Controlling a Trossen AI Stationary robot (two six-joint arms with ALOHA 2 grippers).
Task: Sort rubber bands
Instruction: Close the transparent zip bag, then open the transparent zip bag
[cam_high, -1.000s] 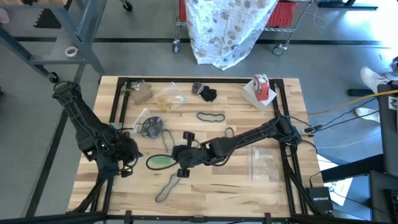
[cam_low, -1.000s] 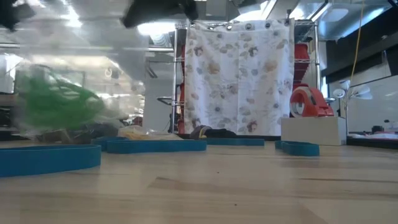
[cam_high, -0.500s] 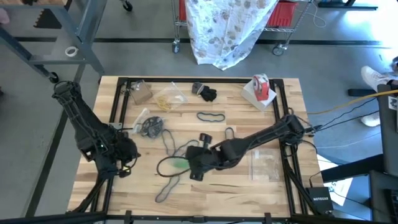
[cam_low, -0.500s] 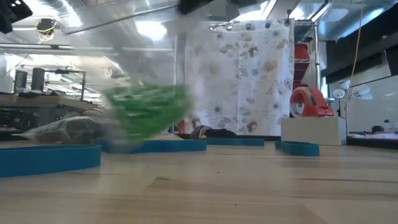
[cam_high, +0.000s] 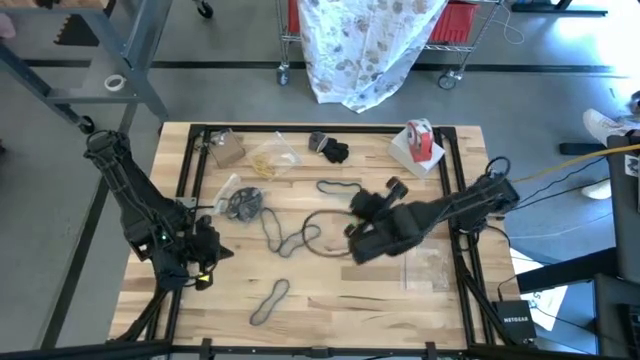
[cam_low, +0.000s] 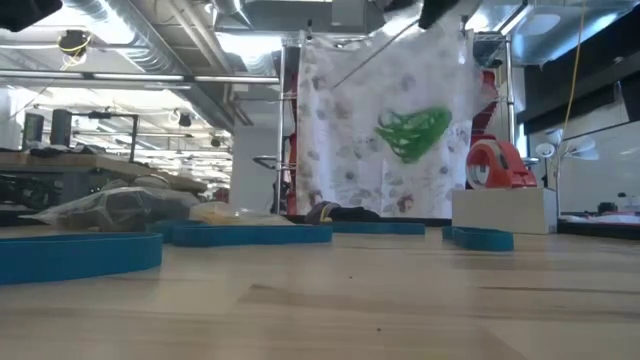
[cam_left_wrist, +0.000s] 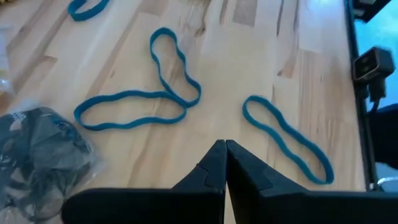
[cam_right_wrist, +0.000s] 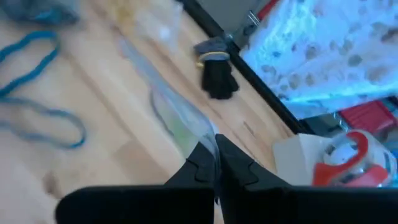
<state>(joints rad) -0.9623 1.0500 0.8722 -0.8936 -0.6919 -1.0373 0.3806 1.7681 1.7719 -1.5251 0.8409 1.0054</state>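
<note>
My right gripper (cam_high: 360, 205) is raised over the middle right of the table, shut on a clear plastic bag (cam_right_wrist: 177, 115). A bunch of green rubber bands (cam_low: 413, 130) sits inside the bag. My left gripper (cam_high: 205, 262) hovers shut and holding nothing over the near left of the table. In its wrist view (cam_left_wrist: 224, 148), teal rubber bands (cam_left_wrist: 130, 109) lie flat on the wood ahead. More teal loops (cam_high: 285, 235) lie mid-table, and one (cam_high: 268, 300) lies near the front edge. My right gripper pinches an edge of the clear bag (cam_right_wrist: 204, 140) between its two shut fingers. The fingers slant downward toward the table's far side. The bag hangs in the air clear of the table, with the green bands gathered in its lower part (cam_low: 410, 135).
Bags with dark bands (cam_high: 243, 203) and tan bands (cam_high: 270, 160) lie at the far left. A black item (cam_high: 332, 151) sits near the far edge. A red-and-white tape roll (cam_high: 420, 140) stands on a white box at the far right. Another clear bag (cam_high: 425, 265) lies at the right.
My right gripper has swung from the near middle of the table toward the right and far side. It has risen and turned its wrist as it went. The bag of green bands went with it, from low over the table on the left to hanging high in the air.
</note>
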